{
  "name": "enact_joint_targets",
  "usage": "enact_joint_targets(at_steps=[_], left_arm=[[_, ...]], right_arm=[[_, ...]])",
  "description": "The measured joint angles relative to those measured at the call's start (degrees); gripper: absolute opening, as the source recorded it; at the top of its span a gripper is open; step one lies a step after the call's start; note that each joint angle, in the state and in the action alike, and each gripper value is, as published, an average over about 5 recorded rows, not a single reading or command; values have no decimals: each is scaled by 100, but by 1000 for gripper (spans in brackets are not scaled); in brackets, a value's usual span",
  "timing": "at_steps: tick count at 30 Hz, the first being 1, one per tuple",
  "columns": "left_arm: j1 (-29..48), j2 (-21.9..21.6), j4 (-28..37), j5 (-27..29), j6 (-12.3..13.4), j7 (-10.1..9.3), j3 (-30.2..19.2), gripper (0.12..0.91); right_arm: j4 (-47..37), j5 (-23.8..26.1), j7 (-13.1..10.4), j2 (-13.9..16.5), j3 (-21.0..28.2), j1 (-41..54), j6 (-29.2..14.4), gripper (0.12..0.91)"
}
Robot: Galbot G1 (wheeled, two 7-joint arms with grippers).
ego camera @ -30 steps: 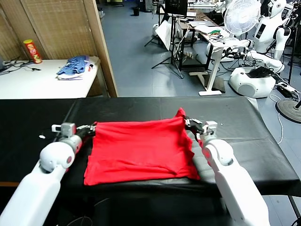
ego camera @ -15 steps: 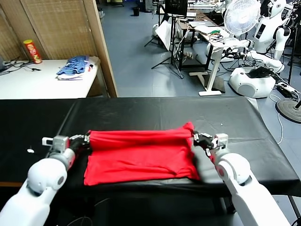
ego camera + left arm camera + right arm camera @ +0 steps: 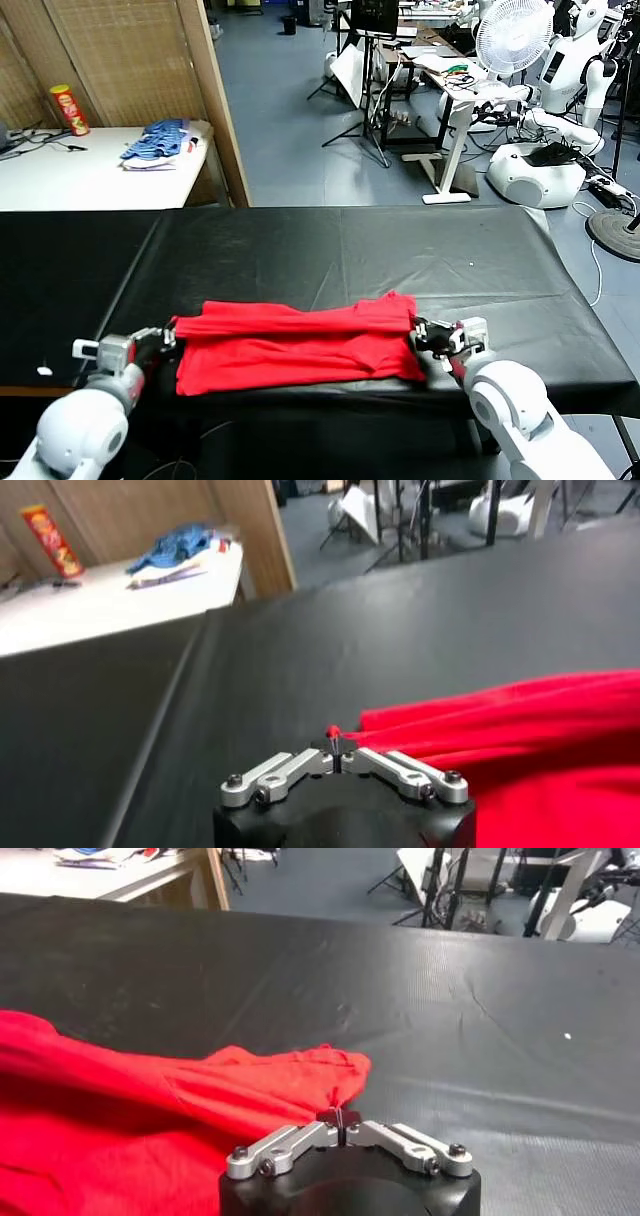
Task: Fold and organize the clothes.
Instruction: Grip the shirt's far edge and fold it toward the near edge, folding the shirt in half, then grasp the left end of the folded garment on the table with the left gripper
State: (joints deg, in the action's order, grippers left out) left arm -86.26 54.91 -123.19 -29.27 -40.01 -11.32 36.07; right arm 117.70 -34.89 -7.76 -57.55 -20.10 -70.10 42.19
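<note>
Head view: both tools pinch the red T-shirt (image 3: 290, 345).

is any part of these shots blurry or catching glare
Head view: sharp, even room light, faint sheen on the black table. Left wrist view: background table and blue clothes soft; red T-shirt slightly blurred. Right wrist view: mild glare streaks on the table.

T-shirt (image 3: 295, 345) on table (image 3: 480, 260) near edge | L gripper (image 3: 162, 338) at left end, R gripper (image 3: 424, 334) right
</note>
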Motion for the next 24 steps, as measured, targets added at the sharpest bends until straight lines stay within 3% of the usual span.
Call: enact_joint_targets(at_steps=[3,6,11,15,17,19,24], left_arm=[[-127,39,-72,77,-86,43,6,130],[-220,50,-149,101,-161,40,33,204],[-400,-31,-325,-14,-218,53,167,473],[-447,-102,-451,-324,-197,64,344,683],[-341,-93,-427,-568,-160,-24,375,759],[-137,-50,-331,-796,-103,-130,335,788],[554,123,108,-1178,7,-190,38,798]], right_arm=[[92,1,62,23,-78,-102,0,179],[242,-29,79,83,-199,-236,1,317],[559,-316,41,176,-523,-408,1,584],[530,-337,-117,62,-727,-295,1,754],[383,-223,-159,-74,-697,-135,-12,784],[173,-52,-165,-244,-594,68,-53,795],[-432,324,-76,-666,-198,571,-202,798]])
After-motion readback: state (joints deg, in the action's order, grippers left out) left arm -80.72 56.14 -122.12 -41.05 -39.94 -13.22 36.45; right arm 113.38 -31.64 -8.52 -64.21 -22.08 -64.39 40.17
